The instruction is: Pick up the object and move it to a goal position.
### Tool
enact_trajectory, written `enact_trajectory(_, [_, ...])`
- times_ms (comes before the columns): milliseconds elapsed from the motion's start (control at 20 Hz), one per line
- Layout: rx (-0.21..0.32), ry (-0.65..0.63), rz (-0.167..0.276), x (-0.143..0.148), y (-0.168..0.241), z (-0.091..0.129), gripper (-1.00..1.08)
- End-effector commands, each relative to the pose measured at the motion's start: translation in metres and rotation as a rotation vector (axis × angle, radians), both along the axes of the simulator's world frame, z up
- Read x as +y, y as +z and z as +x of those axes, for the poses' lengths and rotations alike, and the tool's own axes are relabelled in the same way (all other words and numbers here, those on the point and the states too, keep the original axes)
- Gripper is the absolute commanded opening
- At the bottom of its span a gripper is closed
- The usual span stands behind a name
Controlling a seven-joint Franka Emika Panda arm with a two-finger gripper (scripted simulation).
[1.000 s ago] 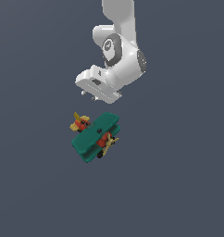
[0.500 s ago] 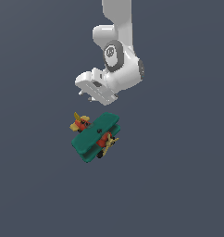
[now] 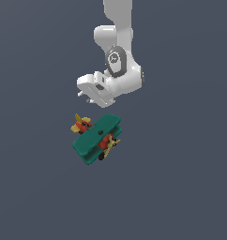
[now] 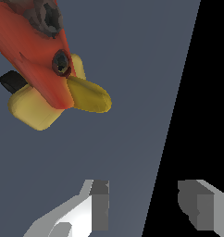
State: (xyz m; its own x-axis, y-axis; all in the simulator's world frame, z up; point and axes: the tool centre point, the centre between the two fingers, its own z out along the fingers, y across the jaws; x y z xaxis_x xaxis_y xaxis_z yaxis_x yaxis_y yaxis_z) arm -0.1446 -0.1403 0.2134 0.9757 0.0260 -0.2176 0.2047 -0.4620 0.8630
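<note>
Wrist view shows the gripper point(image 4: 148, 206) with fingers apart and empty, the toy plane point(image 3: 97, 138) off-centre near its tail; closing here would shut on empty air.

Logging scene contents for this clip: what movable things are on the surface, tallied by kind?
Toy biplane: 1
Total: 1
</note>
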Motion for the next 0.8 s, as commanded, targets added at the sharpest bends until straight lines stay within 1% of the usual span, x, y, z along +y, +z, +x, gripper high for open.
enact_trajectory(0, [-0.004,0.017,-0.031,-0.003,-0.001,0.0,0.28])
enact_trajectory(750, [-0.041,0.138,-0.193,-0.017,-0.007,0.002,0.28])
